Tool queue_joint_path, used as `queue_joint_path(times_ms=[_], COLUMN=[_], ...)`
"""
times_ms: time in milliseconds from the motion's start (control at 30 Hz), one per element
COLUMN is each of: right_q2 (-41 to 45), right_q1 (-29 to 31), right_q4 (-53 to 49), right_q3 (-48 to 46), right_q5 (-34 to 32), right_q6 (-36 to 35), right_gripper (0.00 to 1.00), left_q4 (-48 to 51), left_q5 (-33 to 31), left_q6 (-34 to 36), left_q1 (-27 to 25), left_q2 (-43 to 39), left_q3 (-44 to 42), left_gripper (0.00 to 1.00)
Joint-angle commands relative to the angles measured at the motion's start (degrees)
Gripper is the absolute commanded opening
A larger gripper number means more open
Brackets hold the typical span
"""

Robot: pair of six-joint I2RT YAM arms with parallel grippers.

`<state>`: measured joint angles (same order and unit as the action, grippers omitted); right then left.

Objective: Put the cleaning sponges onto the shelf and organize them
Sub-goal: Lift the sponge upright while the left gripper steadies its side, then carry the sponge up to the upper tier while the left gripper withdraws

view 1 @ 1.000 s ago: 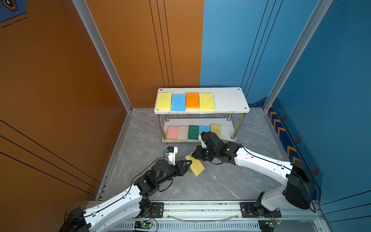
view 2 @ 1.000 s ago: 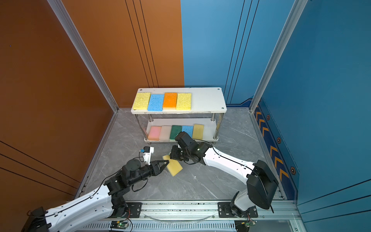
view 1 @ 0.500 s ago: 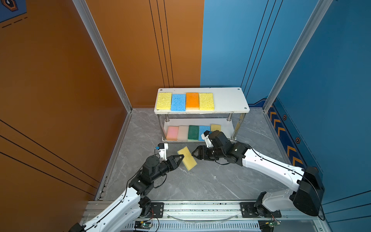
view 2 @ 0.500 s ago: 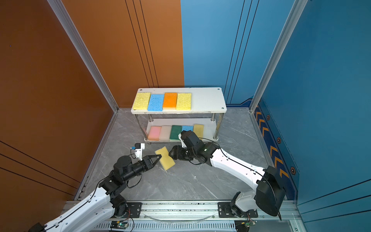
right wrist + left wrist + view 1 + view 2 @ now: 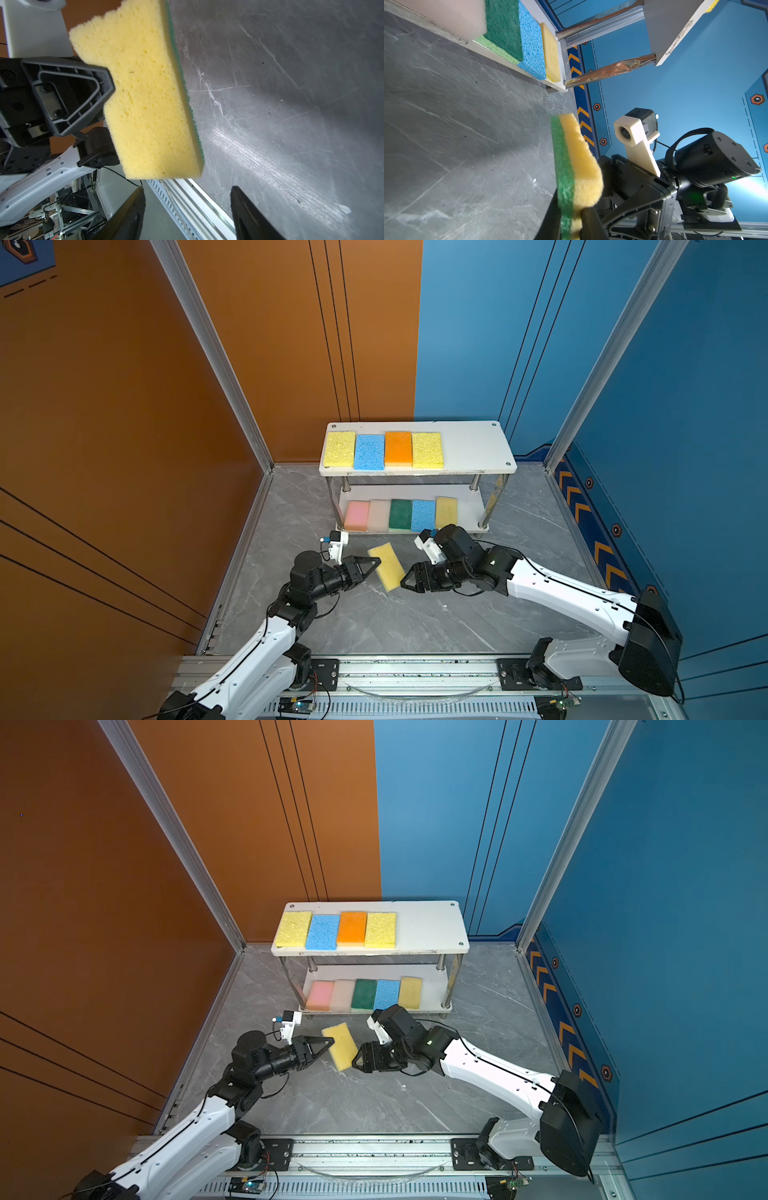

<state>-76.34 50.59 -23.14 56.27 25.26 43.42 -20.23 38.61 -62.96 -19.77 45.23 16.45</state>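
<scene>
Left wrist view: the yellow-and-green sponge point(image 5: 577, 166), yellow foam backed by a green scouring layer, is pinched by one edge between the left fingers point(image 5: 591, 226) and held tilted off the grey marbled tabletop point(image 5: 456, 135). In both top views this sponge hangs between the two arms, in front of the shelf point(image 5: 473, 448). The right fingers point(image 5: 126, 216) are spread wide and point at the sponge's free end, just short of it, touching nothing. On the shelf's upper board, side by side from the orange-wall end, lie a yellow sponge point(image 5: 340, 448), a blue sponge point(image 5: 369, 452), an orange sponge point(image 5: 398, 448) and a second yellow sponge point(image 5: 427, 450). On the lower board lie a pink sponge point(image 5: 356, 515), an off-white sponge point(image 5: 379, 515), a dark green sponge point(image 5: 400, 514), a lower blue sponge point(image 5: 423, 515) and a pale yellow sponge point(image 5: 446, 512). An orange wall point(image 5: 124, 427) and a blue wall point(image 5: 685, 427) enclose the workspace.
</scene>
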Motion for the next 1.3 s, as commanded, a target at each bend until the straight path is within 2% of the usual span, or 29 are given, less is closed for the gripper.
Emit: queue_joint_path(times_ms=[0,167,667,1000,1167,1267], right_q2=[-0.4,-0.7,-0.7,-0.6,-0.4,-0.3], right_q1=[0.1,0.0,0.1,-0.1,-0.2,-0.2], right_q4=[3.0,6.2,9.2,9.2,9.0,8.9], right_q3=[-0.9,-1.7,-2.5,-2.2,-2.2,-2.2], right_q5=[0.9,2.1,3.5,3.0,2.6,2.4], right_q6=[0.3,1.9,4.0,4.0,4.0,3.9], right_gripper=[0.61,0.46,0.3,0.01,0.0,0.0], left_q4=[-1.9,-1.8,-1.8,-1.8,-1.8,-1.9], left_q5=[1.9,1.7,1.9,2.2,2.7,2.7], left_q6=[-0.7,-1.1,-1.3,-1.7,-1.9,-2.0], left_q1=[0.7,0.9,1.2,2.1,3.0,3.4], left_q2=[-1.5,-2.2,-2.6,-3.2,-3.3,-3.4], left_q3=[0.5,0.3,0.6,0.3,0.3,0.0], left_gripper=[0.16,0.16,0.15,0.16,0.17,0.24])
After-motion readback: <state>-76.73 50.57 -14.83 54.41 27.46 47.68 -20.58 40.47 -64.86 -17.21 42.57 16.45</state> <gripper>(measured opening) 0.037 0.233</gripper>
